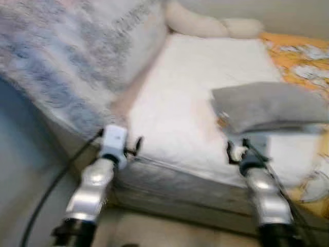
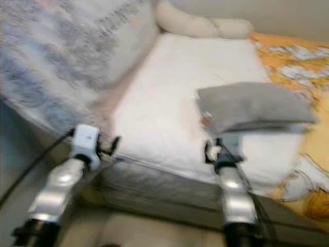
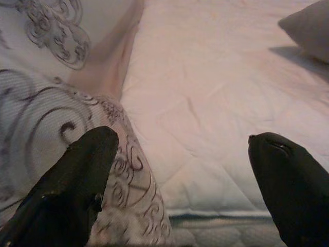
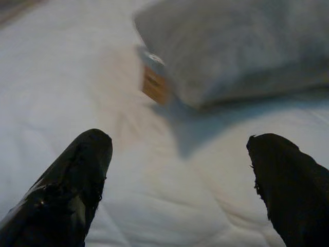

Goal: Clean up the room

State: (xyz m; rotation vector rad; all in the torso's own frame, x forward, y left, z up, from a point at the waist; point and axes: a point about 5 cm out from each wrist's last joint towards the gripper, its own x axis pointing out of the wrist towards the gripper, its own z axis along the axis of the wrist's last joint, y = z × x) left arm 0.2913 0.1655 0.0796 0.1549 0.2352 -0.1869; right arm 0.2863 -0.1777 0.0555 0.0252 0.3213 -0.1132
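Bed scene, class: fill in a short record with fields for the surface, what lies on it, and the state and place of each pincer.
surface: bare white mattress
on it: grey pillow, towards the robot's right
bedding: patterned quilt bunched on the left; orange sheet at the right
far end: cream pillow
left pincer: open, at the near mattress edge beside the quilt
right pincer: open, above the mattress, aimed at the grey pillow
image: head views blurred

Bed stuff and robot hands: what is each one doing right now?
White quilted mattress: bare, uncovered.
Grey patterned blanket: bunched along the mattress's left side.
Grey pillow: lying on the mattress.
Left gripper: open, holding nothing.
Right gripper: open, holding nothing, aimed at the pillow.
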